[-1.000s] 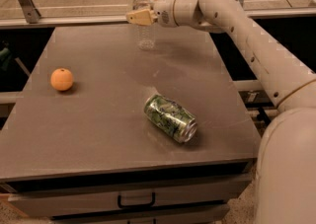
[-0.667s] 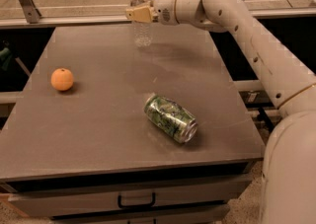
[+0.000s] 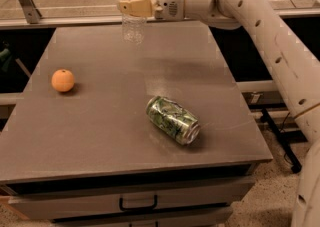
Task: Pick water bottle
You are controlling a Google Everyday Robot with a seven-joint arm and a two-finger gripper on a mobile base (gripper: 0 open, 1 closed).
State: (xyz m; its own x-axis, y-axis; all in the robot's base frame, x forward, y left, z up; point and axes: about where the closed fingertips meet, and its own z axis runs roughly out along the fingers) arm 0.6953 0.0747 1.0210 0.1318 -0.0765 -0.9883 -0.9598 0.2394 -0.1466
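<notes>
The water bottle (image 3: 133, 21) is a clear ribbed plastic bottle with a white cap, upright at the top middle of the camera view. My gripper (image 3: 134, 7) is shut around its middle and holds it lifted above the far part of the grey table (image 3: 100, 136). The fingers (image 3: 136, 6) cover the label band. My white arm (image 3: 260, 26) reaches in from the right.
A green drink can (image 3: 173, 119) lies on its side near the table's middle right. An orange (image 3: 63, 80) sits at the left. A drawer with a black handle (image 3: 137, 203) is below the front edge. A rail runs behind the table.
The gripper has raised the water bottle off the table and carried it slightly to the left. The can and the orange have not moved.
</notes>
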